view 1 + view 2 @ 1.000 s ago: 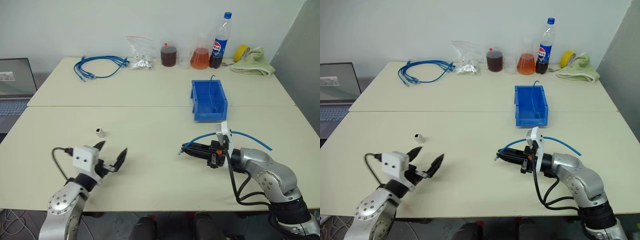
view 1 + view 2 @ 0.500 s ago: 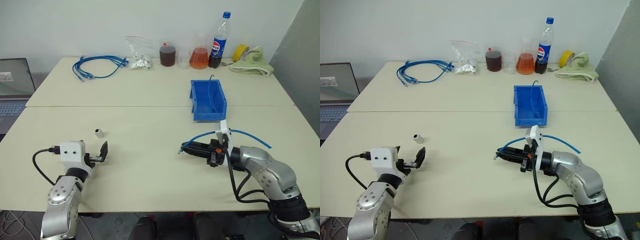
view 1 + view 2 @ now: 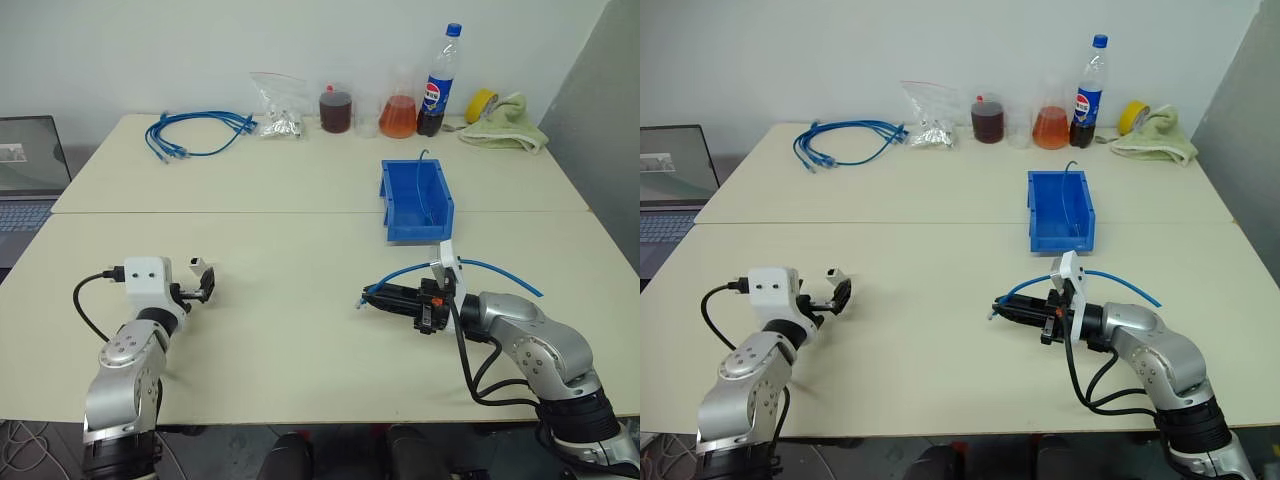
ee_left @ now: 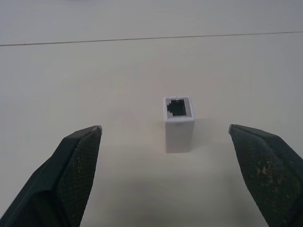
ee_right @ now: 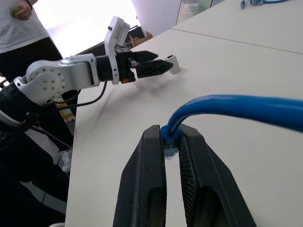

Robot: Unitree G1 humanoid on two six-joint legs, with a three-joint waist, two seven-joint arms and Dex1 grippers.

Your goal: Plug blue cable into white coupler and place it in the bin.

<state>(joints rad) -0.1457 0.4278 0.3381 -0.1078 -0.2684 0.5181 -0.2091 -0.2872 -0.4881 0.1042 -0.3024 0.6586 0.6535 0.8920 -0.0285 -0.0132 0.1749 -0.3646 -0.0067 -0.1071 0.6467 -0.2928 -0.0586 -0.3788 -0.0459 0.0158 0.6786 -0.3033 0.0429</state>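
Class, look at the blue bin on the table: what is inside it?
Inside the bin a thin cable runs along the floor and rises past the back rim. The front wall hides the nearest strip of floor.

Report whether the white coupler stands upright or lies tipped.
Upright: the white coupler stands on end on the table, dark socket opening facing up.
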